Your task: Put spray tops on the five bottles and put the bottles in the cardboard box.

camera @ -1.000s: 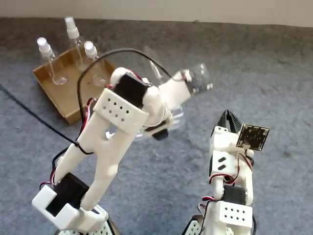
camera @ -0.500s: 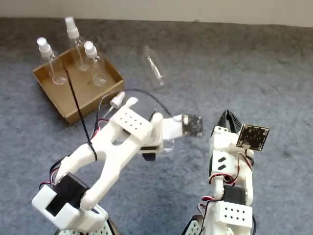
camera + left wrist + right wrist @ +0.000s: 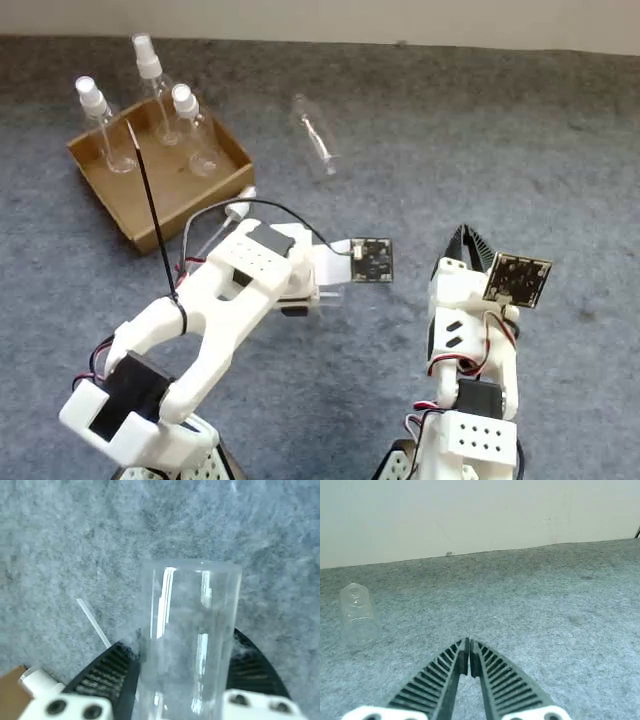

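My left gripper (image 3: 312,290) hangs low over the carpet, just in front of the cardboard box (image 3: 110,195), and is shut on a clear topless bottle (image 3: 187,640) lying between its black fingers (image 3: 107,672). A loose white spray top (image 3: 37,680) with its thin tube lies on the carpet beside that gripper, near the box corner (image 3: 240,207). Three bottles with spray tops (image 3: 165,95) stand in the box. Another topless bottle (image 3: 315,135) lies farther back, also in the right wrist view (image 3: 357,615). My right gripper (image 3: 469,655) is shut on nothing, held above the carpet (image 3: 468,245).
Grey carpet covers the table. A black cable (image 3: 148,200) from the left arm runs up across the box's front wall. A pale wall (image 3: 470,510) stands beyond the table's far edge. Open carpet lies to the right of the bottle lying farther back.
My left arm has come almost straight down, the bottle still in its gripper. The right arm has stayed put.
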